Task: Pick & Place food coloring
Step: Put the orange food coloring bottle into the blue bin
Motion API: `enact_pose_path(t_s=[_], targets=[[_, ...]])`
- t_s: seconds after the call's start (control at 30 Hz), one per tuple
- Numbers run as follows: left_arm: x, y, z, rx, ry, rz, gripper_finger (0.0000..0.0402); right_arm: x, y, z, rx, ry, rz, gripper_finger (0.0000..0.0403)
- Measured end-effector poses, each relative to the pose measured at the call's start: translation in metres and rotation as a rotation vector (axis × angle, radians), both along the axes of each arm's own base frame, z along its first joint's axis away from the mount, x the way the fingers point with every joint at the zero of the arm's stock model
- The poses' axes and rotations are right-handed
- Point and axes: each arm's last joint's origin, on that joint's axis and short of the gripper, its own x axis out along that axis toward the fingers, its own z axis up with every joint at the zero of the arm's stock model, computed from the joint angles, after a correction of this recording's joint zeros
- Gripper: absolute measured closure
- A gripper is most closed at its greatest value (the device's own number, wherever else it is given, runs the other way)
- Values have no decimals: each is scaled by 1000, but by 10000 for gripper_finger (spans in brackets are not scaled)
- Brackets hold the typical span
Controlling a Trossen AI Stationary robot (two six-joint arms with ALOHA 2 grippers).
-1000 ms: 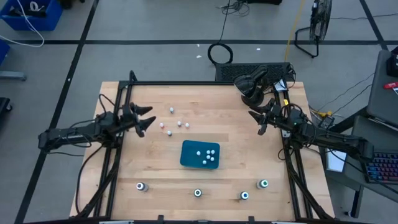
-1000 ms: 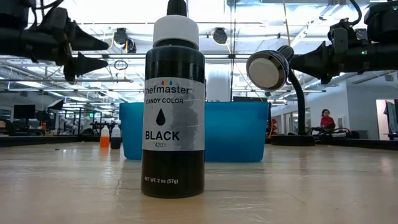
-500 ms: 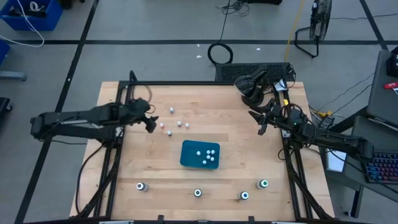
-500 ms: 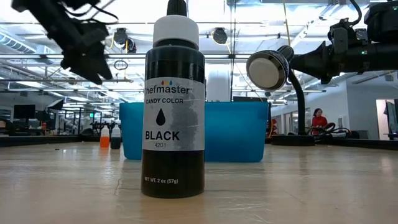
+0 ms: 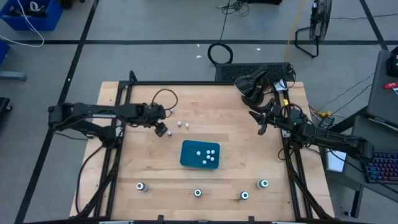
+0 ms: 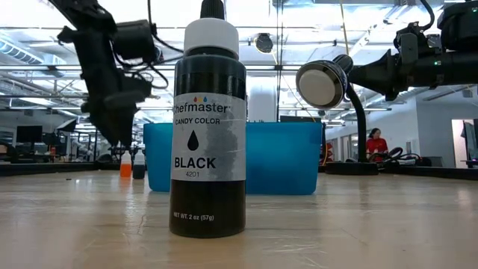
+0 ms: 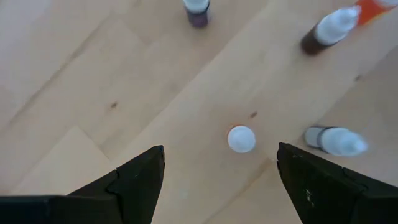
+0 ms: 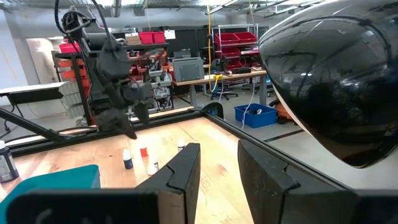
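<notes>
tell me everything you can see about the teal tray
The teal tray is a rectangular tub with rounded corners, plastic-looking, its walls plain and upright in the low view. It sits flat near the middle of the wooden table, slightly skewed to its edges. Several small white-capped bottles lie inside, toward one end. Neither tool touches it.

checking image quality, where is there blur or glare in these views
Left wrist view: small bottles smeared by blur, open left gripper fingers sharper. Low view: black bottle crisp, ceiling lights behind it glare. Right wrist view: right gripper close and soft-edged.
</notes>
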Motion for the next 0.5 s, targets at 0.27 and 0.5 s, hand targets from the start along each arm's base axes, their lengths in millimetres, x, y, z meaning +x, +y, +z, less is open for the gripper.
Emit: enact_pose_path(t_s=[0.27,0.5], targets=[[15,4,-25,-14,83,-60,96,0,0,0,0,0,0,303],[24,6,-41,-18,111,-102,96,0,0,0,0,0,0,303]])
